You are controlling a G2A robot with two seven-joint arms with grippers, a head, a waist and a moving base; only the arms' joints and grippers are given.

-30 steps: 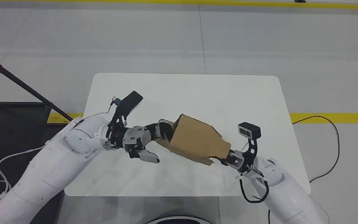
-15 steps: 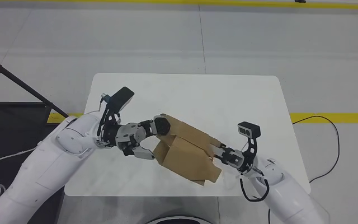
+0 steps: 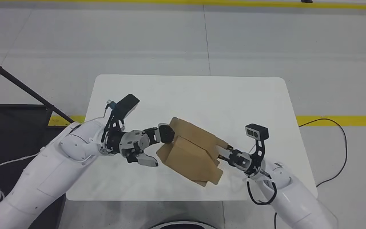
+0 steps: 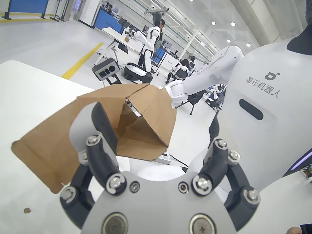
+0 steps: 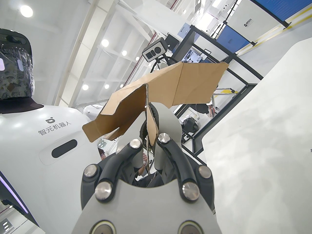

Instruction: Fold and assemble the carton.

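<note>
A brown carton [image 3: 191,151] hangs partly opened over the front middle of the white table [image 3: 251,103], held by my right gripper alone. My left gripper [image 3: 157,146] is open at the carton's left end. In the left wrist view one of its fingers [image 4: 104,122] lies against the carton [image 4: 61,132] beside its open mouth, and the other finger stands well apart from it. My right gripper [image 3: 224,154] is shut on a flap at the carton's right end. In the right wrist view the fingers [image 5: 159,120] pinch the edge of a thin flap, with the carton [image 5: 195,83] spreading beyond it.
A black stand [image 3: 23,91] leans beside the table's left edge. A small cardboard crumb [image 4: 27,210] lies on the table near the left gripper. The back half of the table is bare white surface.
The carton has gone from a flat-looking shape to a partly opened one and tipped toward the table's front. The left gripper stayed at its left end, the right kept hold of its flap.
</note>
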